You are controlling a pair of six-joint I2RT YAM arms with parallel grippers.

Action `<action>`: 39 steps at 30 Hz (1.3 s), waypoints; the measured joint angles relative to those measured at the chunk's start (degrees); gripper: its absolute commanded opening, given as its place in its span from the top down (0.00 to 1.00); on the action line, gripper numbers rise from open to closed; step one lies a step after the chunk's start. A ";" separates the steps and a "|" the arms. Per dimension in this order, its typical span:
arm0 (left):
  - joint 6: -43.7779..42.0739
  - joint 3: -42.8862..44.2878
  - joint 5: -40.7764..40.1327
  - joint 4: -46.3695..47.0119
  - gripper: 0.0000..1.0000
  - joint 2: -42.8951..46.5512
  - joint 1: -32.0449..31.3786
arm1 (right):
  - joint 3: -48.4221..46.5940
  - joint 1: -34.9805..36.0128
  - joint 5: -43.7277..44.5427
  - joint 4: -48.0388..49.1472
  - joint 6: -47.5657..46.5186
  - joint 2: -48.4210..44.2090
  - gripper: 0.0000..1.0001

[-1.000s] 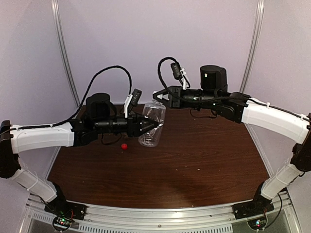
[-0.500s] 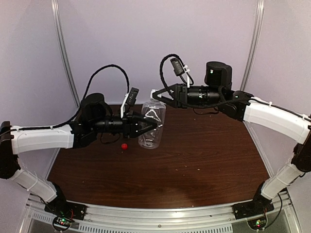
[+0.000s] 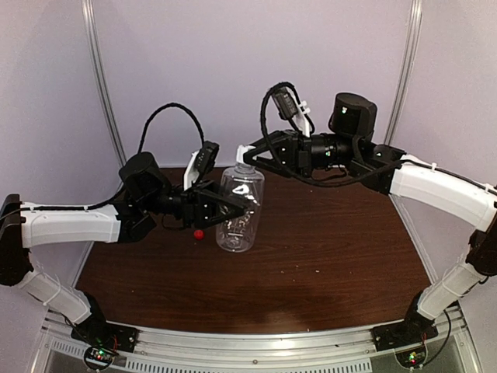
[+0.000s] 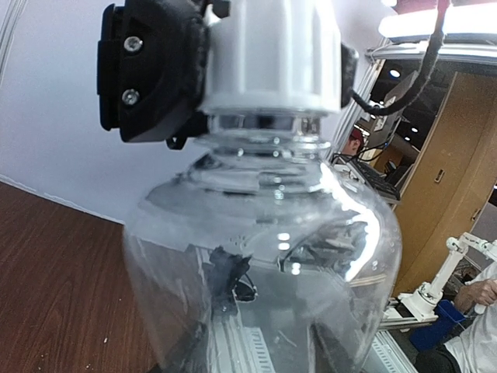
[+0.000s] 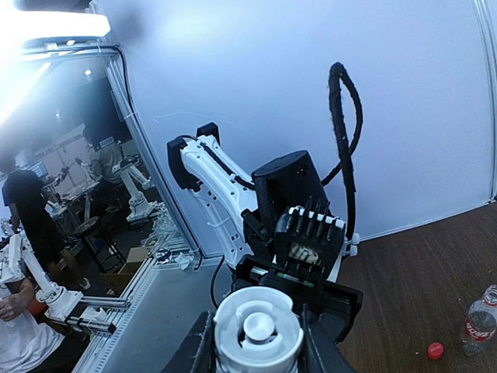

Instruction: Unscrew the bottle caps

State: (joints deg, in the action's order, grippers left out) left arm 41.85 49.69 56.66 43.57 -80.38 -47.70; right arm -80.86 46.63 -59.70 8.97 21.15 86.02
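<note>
Halfway through, I'd say. The red cap point(image 3: 199, 233) lies loose on the table point(image 3: 326, 256), near the slim bottle point(image 5: 480, 325) with the red label at the far left; whether that bottle's neck is bare is too small to tell. The wide bottle point(image 3: 237, 229) is held upright above the table, the left fingers point(image 3: 233, 203) closed around its body. The right fingers point(image 3: 250, 158) are clamped tight on the white cap point(image 4: 272, 54), which sits fully down on the neck, so that one is left to twist off.
</note>
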 measured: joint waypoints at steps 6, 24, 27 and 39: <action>-1.99 0.20 -1.62 -2.21 0.78 0.02 -0.07 | -0.74 0.22 4.98 -5.11 -0.90 -1.05 0.41; -15.26 6.10 -21.86 -26.73 0.78 0.96 -0.42 | -3.80 5.55 39.78 -18.36 0.22 -3.52 0.22; -15.47 6.10 -23.45 -28.24 0.78 0.96 -0.42 | -5.42 6.51 44.26 -19.85 0.37 -2.45 0.29; -15.91 6.10 -25.44 -29.18 0.78 0.96 -0.42 | -5.88 6.78 48.72 -22.51 1.77 0.68 0.50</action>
State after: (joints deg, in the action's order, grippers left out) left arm 25.93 55.79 31.22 14.39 -79.42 -48.12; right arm -86.74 53.41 -10.98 -13.54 22.92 86.70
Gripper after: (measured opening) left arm 0.413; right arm 0.570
